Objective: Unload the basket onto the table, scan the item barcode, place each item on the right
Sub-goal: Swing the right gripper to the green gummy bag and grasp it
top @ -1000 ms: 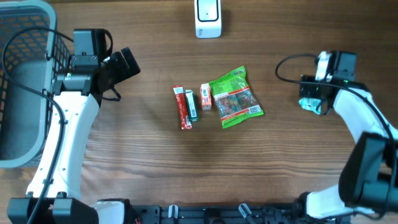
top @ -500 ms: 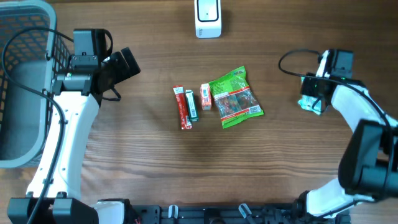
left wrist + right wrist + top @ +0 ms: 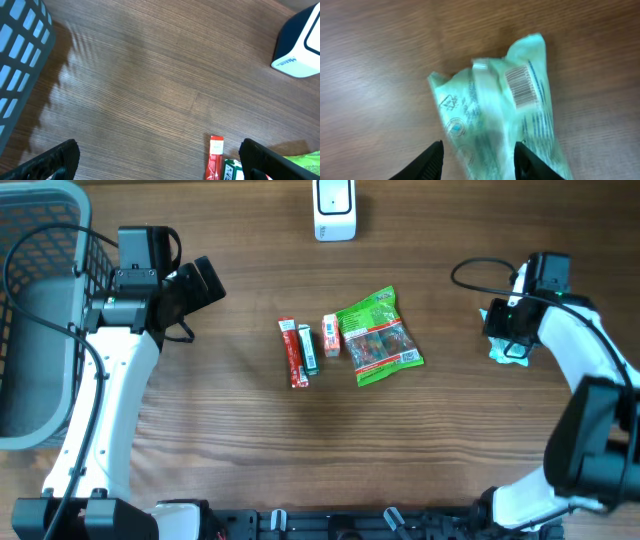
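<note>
A pale green packet (image 3: 500, 115) with a printed barcode (image 3: 520, 86) lies on the wooden table at the far right, and in the overhead view the packet (image 3: 514, 352) shows just below my right wrist. My right gripper (image 3: 477, 150) hovers over it, jaws apart, one fingertip (image 3: 432, 160) over bare wood and the other over the packet's middle. The white scanner (image 3: 335, 208) stands at the back centre. My left gripper (image 3: 205, 280) is open over bare table at the left, far from every item.
Mid-table lie a red stick (image 3: 291, 352), a small green-and-white pack (image 3: 308, 348), a small red-and-white box (image 3: 331, 335) and a green snack bag (image 3: 377, 336). A grey basket (image 3: 30, 310) fills the left edge. The left wrist view shows the scanner (image 3: 300, 45) and basket (image 3: 20, 60).
My right wrist has shifted slightly. The pale green packet now sticks out more on its near side. The left arm has not moved.
</note>
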Controlling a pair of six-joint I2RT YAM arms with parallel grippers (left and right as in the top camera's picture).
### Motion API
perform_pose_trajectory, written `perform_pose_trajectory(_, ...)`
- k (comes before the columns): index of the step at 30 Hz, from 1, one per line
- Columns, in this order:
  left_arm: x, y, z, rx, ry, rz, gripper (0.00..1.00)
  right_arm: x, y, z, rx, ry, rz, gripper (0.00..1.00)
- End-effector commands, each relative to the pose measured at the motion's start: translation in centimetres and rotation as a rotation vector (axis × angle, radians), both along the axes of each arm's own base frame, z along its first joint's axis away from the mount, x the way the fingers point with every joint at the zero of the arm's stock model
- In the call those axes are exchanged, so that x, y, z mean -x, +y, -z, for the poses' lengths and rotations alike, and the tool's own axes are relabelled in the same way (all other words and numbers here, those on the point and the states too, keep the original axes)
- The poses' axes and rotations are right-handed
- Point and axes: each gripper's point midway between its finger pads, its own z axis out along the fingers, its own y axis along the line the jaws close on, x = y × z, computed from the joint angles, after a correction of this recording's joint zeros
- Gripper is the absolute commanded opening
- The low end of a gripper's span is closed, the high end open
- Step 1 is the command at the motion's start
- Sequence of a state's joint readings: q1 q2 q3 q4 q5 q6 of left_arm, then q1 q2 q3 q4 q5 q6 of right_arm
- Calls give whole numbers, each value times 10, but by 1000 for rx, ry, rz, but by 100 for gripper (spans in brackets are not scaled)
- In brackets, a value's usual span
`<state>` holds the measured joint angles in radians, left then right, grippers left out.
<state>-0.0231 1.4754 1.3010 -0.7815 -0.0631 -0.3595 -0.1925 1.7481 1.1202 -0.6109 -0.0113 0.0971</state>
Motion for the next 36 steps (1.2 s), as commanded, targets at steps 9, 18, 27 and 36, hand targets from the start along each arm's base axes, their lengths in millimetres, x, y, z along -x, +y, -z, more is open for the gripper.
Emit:
perform_pose_trajectory(9,-2,4,-1,-18,-2,-4,100,39,-15,11,95,97,72,31)
perform_pose_trajectory(18,-2,4,-1,-18,-2,-4,100,47,-12,45,80,114,74,25)
perform_pose_trajectory(27,-2,4,-1,-18,-2,-4,100,-15,63,-72,-315,-166,-187,69)
perform_pose_trajectory(36,-2,4,-1,-18,-2,-4,100,15,148,-49,-320,-81,-580,71)
